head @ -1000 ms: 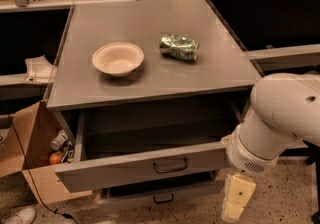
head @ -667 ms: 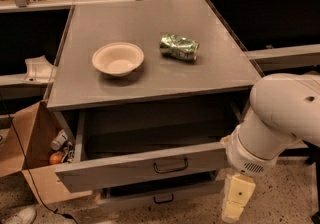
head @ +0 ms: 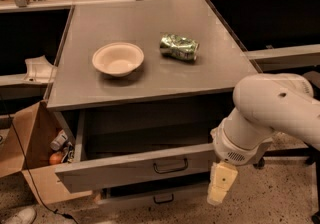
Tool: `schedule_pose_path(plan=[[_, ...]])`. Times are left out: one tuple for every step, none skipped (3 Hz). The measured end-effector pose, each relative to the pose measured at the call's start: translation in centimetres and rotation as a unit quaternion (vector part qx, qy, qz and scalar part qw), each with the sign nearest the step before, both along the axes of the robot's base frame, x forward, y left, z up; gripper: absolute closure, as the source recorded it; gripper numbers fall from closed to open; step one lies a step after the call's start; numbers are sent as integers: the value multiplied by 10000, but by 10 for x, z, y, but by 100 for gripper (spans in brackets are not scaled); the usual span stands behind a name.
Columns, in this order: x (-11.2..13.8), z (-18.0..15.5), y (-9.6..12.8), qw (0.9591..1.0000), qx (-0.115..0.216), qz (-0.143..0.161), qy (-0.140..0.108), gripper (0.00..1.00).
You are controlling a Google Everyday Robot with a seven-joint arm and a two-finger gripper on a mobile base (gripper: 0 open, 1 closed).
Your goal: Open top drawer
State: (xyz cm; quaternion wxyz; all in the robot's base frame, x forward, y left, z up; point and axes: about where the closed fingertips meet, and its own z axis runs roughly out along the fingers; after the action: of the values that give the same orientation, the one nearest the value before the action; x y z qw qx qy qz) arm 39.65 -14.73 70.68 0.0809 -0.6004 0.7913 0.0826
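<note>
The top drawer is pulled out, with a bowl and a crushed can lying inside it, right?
Not inside: the camera view shows the bowl and can on the cabinet top, above the pulled-out top drawer. The claw hangs by its right end.

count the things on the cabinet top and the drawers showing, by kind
bowl: 1
can, crushed, green: 1
drawers: 2, the top drawer pulled open and a lower drawer beneath it
total: 4
The gripper hangs by the right end of the top drawer's front, not counted.
</note>
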Motion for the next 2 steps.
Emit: schedule_pose_path(plan=[[-6, -16, 3, 9998, -115, 106, 122, 0], [-16, -37, 8, 9989, -198, 280, 335, 0]])
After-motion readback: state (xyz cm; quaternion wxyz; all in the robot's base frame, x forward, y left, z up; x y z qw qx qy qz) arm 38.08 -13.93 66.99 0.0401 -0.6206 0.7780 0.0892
